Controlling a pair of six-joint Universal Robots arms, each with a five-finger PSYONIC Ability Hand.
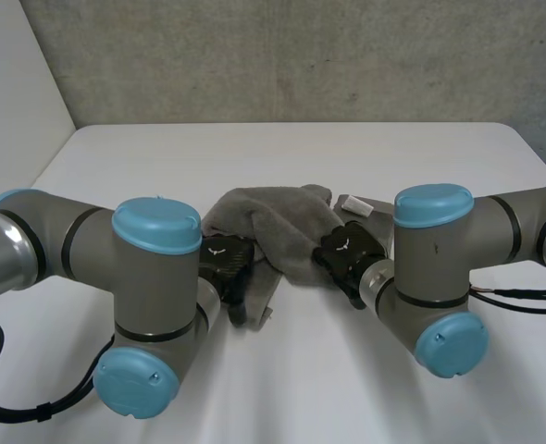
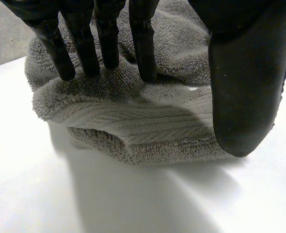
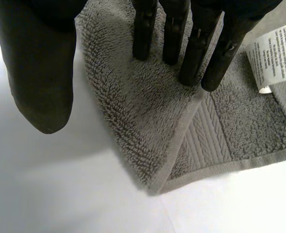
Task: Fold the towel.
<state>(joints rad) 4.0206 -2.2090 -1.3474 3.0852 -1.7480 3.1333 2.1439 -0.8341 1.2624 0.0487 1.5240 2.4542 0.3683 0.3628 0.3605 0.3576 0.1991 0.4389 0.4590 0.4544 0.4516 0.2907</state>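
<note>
Reaching in low from both sides, the two grey arms bend over the white tabletop (image 1: 282, 148), and the crumpled grey terry towel (image 1: 273, 222) lies bunched in the middle between them. Over on the towel's left side, the left hand (image 2: 240, 73) points down with its fingers straight, tips pressing into a thick rolled fold at the edge, thumb held apart beside the cloth, so it's open and gripping nothing. Now the right hand (image 3: 191, 43): fingers straight too, tips resting on a folded-over flap just by its hemmed edge, close to a corner, thumb hanging wide over bare tabletop, again nothing clasped. Just beside those fingertips, a small white care label (image 3: 274, 56) lies on the cloth.
</note>
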